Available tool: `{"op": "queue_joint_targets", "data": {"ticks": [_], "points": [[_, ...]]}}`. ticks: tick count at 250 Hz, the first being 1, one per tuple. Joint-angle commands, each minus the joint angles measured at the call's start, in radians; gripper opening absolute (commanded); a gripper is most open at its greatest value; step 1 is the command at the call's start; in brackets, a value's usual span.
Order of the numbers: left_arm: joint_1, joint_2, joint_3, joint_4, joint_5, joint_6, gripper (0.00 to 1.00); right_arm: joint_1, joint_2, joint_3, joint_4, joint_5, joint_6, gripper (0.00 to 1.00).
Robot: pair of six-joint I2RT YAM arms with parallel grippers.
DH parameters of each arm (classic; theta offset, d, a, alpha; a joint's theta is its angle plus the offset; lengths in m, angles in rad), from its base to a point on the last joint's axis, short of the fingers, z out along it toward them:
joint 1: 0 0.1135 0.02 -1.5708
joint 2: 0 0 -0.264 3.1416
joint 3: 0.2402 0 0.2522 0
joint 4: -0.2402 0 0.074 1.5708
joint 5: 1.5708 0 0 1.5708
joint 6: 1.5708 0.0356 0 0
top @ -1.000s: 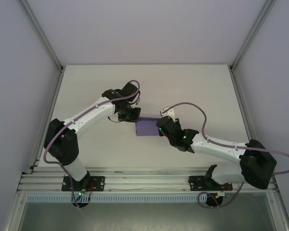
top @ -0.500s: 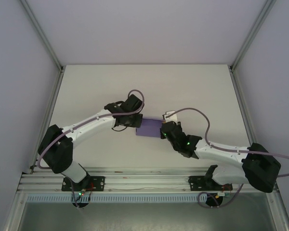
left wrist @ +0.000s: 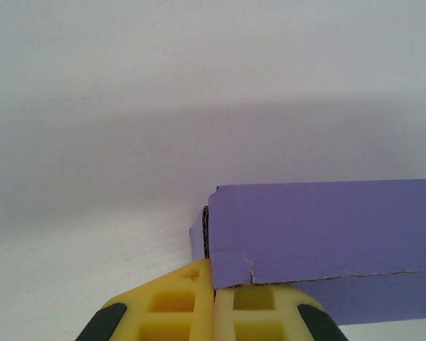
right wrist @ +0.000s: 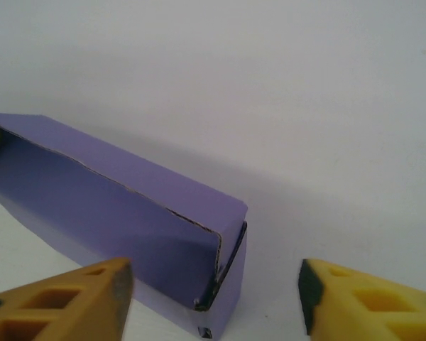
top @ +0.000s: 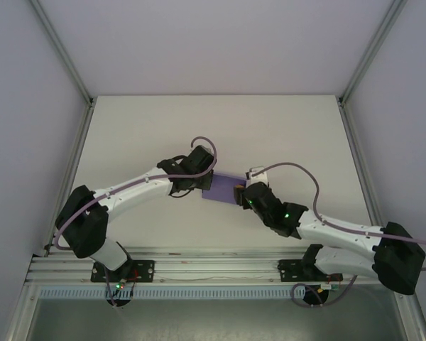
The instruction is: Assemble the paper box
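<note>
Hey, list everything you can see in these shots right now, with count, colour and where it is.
paper box: one, purple, mid-table between the grippers
table: one, white, under everything
mounting rail: one, silver, near table edge
arms: two, white with black joints, left arm and right arm reaching in from the rail
left gripper: one, yellow fingers, shut on the box's left end
right gripper: one, yellow fingers, open at the box's right end

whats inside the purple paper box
Its inside is partly visible. In the right wrist view the purple folded paper box shows an open side. A thin dark slit runs beside the end flap. No loose item can be seen within.
</note>
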Motion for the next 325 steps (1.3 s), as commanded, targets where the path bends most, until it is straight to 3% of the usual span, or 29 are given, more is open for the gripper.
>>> {"op": "queue_joint_targets", "data": {"ticks": [1,57,108,203,275,325], "points": [[-0.015,0.045,-0.062,-0.089,0.027,-0.005,0.03,-0.005,-0.037,0.055,-0.057,0.037,0.074,0.70],[-0.017,0.045,-0.057,-0.088,0.032,0.004,0.06,-0.096,-0.046,0.096,-0.072,0.051,0.158,0.71],[-0.018,0.044,-0.062,-0.076,0.046,0.005,0.10,-0.169,0.029,0.128,-0.112,-0.037,0.187,0.63],[-0.019,-0.008,-0.058,-0.096,0.074,0.061,0.25,-0.180,0.174,0.130,-0.167,-0.101,0.286,0.47],[-0.018,-0.071,-0.033,-0.124,0.111,0.147,0.53,-0.180,0.206,0.094,-0.171,-0.151,0.330,0.42],[-0.016,-0.112,0.004,-0.161,0.114,0.193,0.82,-0.180,0.207,0.087,-0.161,-0.149,0.336,0.38]]}}
